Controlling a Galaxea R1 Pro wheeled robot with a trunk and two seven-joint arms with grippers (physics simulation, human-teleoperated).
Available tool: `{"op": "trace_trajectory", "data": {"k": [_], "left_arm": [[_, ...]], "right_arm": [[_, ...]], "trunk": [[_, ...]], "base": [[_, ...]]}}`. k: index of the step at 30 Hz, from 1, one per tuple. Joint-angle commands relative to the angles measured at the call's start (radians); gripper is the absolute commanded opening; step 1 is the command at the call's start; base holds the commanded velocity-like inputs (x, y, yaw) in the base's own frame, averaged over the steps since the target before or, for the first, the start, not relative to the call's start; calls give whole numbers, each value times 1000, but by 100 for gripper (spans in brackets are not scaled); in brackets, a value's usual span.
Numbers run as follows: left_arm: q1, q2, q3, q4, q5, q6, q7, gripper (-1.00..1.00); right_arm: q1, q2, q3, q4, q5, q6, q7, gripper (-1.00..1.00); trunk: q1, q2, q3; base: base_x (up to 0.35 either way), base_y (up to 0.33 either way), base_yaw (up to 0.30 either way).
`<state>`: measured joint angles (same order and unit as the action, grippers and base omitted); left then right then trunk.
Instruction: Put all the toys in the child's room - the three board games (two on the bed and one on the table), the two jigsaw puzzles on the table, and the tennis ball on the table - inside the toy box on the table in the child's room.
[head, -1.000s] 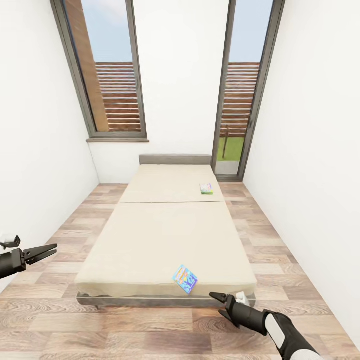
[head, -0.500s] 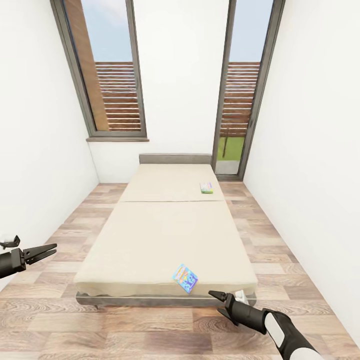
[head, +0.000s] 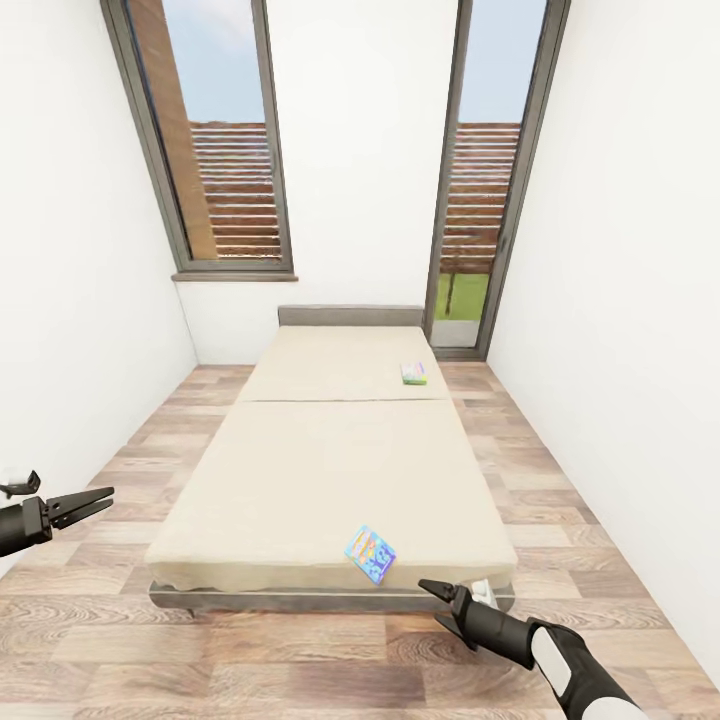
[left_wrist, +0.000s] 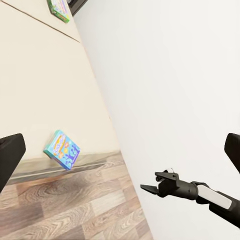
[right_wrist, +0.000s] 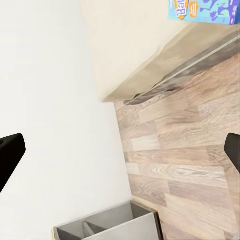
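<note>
1. Both board games lie on the bed (head: 330, 470): blue game (head: 370, 555) at foot edge, green game (head: 413, 375) near headboard.
2. Left gripper (head: 95, 498) & right gripper (head: 432, 597): jaws apart, holding nothing.
3. Judgement: bed pickup not yet begun.

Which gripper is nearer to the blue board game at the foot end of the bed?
Right. The right gripper is just below-right of the blue board game; the left gripper hangs far left.

The large low bed (head: 330, 470) wears matt beige cloth (smooth, barely creased); the brown plank floor (head: 300, 670) shows grained wood.
</note>
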<state>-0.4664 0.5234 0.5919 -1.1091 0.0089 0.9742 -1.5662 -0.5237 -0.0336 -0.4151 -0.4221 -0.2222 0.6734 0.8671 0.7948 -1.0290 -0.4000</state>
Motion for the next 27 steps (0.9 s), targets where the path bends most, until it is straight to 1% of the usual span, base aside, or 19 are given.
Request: {"op": "trace_trajectory", "data": {"k": [1,17,22,27], "left_arm": [[-1,0,0,0,-1,11,-5,100],[-1,0,-1,0,-1,11,-5,100],[-1,0,-1,0,-1,11,-5,100],[0,0,-1,0,-2,11,-5,100]], "right_arm": [[0,2,-3,0,-1,6,2,100],[-1,7,-3,0,-2,9,2,100],[-1,6,-6,0,-3,10,25,100],[-1,6,-7,0,-3,9,31,100]], "trunk": [[4,-8,-4],[65,-120,-54],[84,-155,-70],[104,-190,-86]], "base": [[0,0,0],[0,0,0],[0,0,0],[0,0,0]]}}
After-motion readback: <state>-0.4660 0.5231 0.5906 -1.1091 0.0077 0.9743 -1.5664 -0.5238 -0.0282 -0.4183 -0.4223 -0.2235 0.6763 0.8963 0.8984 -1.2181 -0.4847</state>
